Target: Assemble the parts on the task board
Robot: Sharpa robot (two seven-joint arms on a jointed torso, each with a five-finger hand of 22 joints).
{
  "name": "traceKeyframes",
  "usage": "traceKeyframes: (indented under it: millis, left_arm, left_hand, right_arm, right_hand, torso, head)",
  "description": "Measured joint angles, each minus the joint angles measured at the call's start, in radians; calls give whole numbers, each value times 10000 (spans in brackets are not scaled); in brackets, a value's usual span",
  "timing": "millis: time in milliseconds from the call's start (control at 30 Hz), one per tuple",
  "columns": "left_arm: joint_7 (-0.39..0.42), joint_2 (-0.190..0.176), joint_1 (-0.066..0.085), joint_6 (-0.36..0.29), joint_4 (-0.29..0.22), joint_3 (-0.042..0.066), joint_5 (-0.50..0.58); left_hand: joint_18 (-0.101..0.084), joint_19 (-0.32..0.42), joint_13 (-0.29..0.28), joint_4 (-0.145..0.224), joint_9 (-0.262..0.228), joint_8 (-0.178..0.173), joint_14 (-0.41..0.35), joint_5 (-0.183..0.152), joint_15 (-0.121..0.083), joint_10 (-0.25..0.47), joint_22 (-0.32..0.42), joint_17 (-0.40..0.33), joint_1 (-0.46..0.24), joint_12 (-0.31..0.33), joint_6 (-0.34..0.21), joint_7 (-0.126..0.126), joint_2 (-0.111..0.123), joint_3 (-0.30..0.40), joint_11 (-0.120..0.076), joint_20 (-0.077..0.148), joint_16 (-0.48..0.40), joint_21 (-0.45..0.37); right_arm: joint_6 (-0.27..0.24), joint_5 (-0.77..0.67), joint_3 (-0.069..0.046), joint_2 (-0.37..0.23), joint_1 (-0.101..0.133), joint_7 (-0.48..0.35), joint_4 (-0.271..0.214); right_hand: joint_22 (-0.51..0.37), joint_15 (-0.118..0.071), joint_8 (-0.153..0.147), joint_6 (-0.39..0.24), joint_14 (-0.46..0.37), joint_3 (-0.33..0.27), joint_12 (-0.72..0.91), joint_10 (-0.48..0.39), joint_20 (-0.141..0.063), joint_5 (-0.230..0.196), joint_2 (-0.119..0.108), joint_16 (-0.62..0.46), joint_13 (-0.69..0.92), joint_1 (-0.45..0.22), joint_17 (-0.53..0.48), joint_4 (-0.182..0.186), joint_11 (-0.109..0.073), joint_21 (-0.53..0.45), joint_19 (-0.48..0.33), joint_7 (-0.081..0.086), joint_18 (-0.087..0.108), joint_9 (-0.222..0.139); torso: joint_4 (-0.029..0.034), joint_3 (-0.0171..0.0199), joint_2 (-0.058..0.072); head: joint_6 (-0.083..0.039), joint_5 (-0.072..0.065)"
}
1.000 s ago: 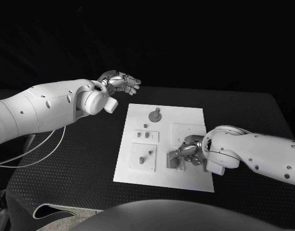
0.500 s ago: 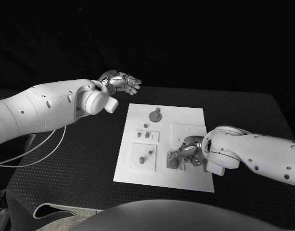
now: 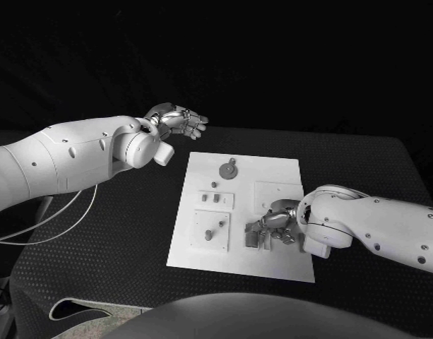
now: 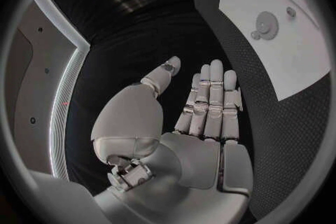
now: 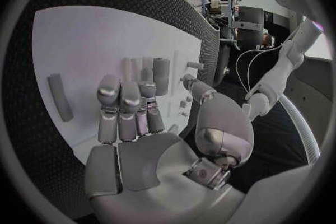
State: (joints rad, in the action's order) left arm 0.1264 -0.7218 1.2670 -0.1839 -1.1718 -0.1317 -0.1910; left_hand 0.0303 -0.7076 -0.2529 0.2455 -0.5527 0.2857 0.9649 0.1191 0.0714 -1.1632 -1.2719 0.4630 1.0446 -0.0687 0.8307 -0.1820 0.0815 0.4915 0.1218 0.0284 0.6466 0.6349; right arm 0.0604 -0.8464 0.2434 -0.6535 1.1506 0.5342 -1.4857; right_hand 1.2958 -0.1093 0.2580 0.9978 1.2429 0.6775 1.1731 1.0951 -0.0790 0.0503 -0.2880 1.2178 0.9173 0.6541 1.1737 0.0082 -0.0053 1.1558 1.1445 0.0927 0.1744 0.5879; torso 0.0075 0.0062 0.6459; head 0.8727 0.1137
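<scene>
Two hands share this moment, and only one is at work. Farthest left of the task board (image 3: 239, 215) is the left hand (image 3: 176, 120), raised off the board's far left corner and well apart from it; its wrist view shows the fingers (image 4: 210, 103) straight and side by side with nothing in them, so it is released and empty. I judge it is parked there to keep the board free for the other arm.

On the board's left half I count three stations: a round disc part (image 3: 229, 170) near the far edge, a small block with two short pegs (image 3: 214, 200) nearer the middle, and a square block carrying a tilted pin (image 3: 211, 232) toward the near edge. A plain raised square (image 3: 275, 191) lies on the right half.

Toward the board's near right part sits a thick grey cylinder (image 3: 256, 238), seen in the right wrist view as lying on its side in a holder, beside a narrow, empty holder. One long bar (image 5: 59, 97) lies flat on the board apart from them.

Directly over those holders is the right hand (image 3: 277, 224), palm down, fingers (image 5: 125, 102) bent toward the cylinder. Whether it pinches it I cannot tell. Its low pose suggests it is picking or seating a part there.
</scene>
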Motion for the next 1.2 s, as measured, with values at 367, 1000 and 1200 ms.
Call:
traceKeyframes:
  millis: [367, 1000, 1200]
  left_arm:
    - [-3, 2, 0, 7, 12, 0, 0]
    - [-3, -14, 0, 10, 31, -2, 0]
    - [-1, 0, 0, 10, 9, -2, 0]
  left_hand:
    - [0, 0, 0, 0, -1, 0, 0, 0, 0, 0, 1, 9, 0, 0, 0, 0, 0, 0, 0, 0, -39, -40]
    - [0, 0, -1, 0, 8, 0, 0, 0, 0, 0, -7, 26, 0, 0, 0, 0, 0, 0, 0, 0, -39, -40]
    - [0, 0, -2, 0, 8, 0, 0, 0, 0, 0, -16, 36, 0, 0, 0, 0, 0, 0, 0, 0, -39, -40]
  right_arm:
    - [-139, -135, 5, -214, -23, -285, -151]
    - [53, 197, -221, -2126, 1237, -416, -957]
    - [514, -578, -99, -2434, 1233, -97, -830]
  right_hand:
    - [-12, -26, -57, -98, -41, -20, 0, -19, 16, 0, 117, 1, 31, 118, 26, 37, -17, -22, -19, 58, 10, 58]
    - [-23, -136, 522, 308, 299, -167, 224, 111, -88, 43, 691, 176, 304, 1356, 407, -779, -145, 59, 95, -90, 15, 748]
    - [-23, -191, 547, 342, 382, -123, 225, 148, -87, 78, 735, 233, 316, 1400, 488, -761, -181, 59, 96, -121, 15, 919]
  torso:
    - [-1, 1, 0]
    - [-29, 14, -6]
    - [-28, 12, -4]
  head:
    - [0, -16]
    - [0, -244]
    - [0, -344]
